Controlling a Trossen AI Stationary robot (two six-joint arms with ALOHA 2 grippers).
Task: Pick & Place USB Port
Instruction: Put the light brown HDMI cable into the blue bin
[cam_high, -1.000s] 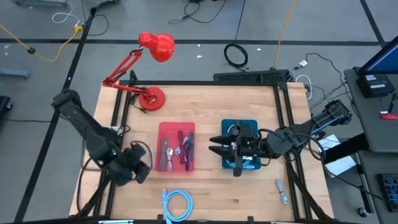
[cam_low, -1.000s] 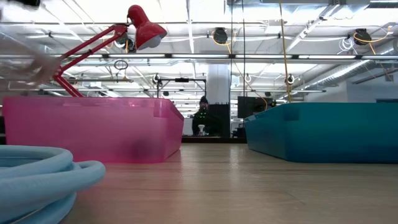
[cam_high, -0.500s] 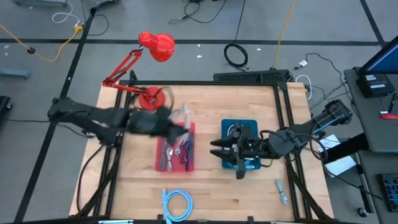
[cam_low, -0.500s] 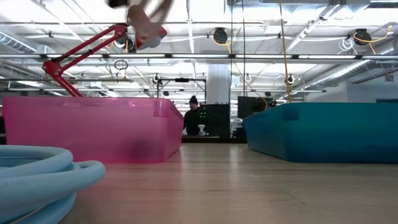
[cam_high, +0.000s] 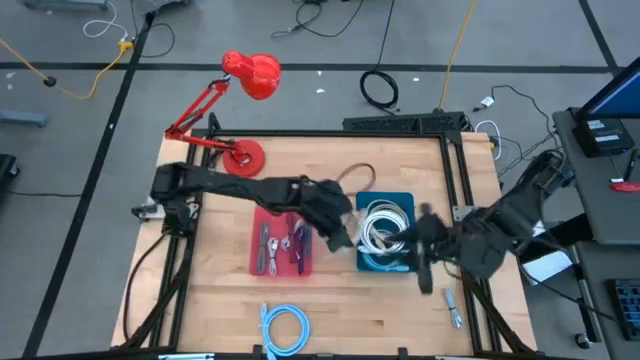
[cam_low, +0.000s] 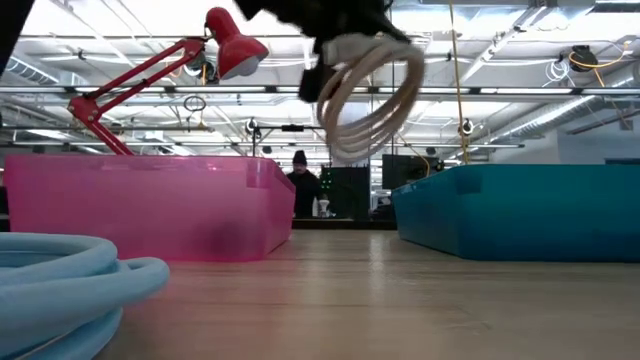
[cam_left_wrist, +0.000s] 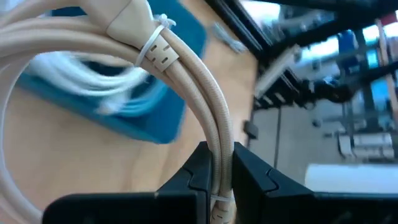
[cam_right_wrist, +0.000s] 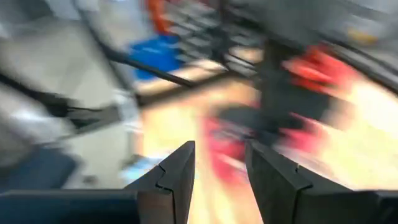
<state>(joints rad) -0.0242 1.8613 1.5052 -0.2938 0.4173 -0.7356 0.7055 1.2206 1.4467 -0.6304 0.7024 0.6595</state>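
Left gripper (cam_left_wrist: 219, 163) pinched tight on the coiled beige cable (cam_low: 365, 95), held up in the air beside the blue bin (cam_high: 400, 203). Right gripper (cam_right_wrist: 219, 163) spread apart, holding nothing.

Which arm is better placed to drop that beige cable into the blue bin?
Left. The left gripper is shut on the beige cable beside the blue bin; the right gripper is empty.

Red lamp (cam_high: 245, 75) — blue cable (cam_high: 284, 325)
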